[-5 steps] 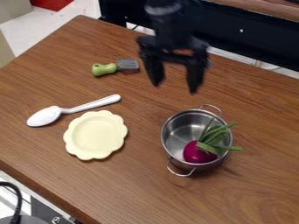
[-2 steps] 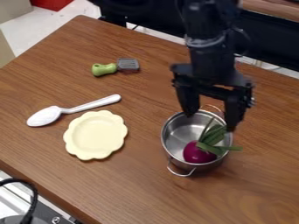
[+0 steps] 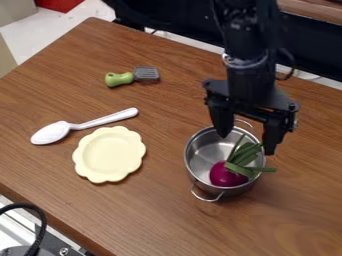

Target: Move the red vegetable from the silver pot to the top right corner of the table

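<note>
The gripper has been brought rightward and nearer the near edge of the bench, and is now held over the far part of the pot. The jaws are spread wide, with nothing gripped. The vegetable is left unmoved in the pot, its leaves draped over the rim. The grasp seems close, though a little more nearward travel is probably needed before lowering, lest the rim be caught.

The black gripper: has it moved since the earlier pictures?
Yes. Against the silver pot, which sits where it did, the gripper has shifted down and to the right in the camera view, and now hangs by the pot's upper-right rim.
</note>
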Motion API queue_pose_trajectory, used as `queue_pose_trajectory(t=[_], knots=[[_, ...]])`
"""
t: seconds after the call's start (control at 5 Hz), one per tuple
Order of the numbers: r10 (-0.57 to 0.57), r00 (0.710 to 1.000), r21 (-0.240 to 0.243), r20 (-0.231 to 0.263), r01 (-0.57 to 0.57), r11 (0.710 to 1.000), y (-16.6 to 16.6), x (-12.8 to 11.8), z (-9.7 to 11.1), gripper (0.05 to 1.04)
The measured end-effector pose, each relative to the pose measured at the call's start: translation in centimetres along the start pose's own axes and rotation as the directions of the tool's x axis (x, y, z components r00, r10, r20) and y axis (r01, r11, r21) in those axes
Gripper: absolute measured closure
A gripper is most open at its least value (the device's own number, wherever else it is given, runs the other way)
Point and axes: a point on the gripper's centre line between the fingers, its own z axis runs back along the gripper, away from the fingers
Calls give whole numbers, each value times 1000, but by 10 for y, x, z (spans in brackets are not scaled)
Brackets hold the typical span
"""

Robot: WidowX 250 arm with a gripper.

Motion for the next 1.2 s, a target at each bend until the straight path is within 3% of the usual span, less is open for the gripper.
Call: queue_pose_trajectory(t=[0.4,0.8,1.0,1.2], knots=[[-1,1000,15,-26,2,1000,6,1,-17,130],[15,999,-7,-41,-16,1000,15,0,-16,695],[20,999,-5,-45,-20,1000,19,0,-16,914],[23,998,12,-55,-22,1000,23,-3,-15,1012]])
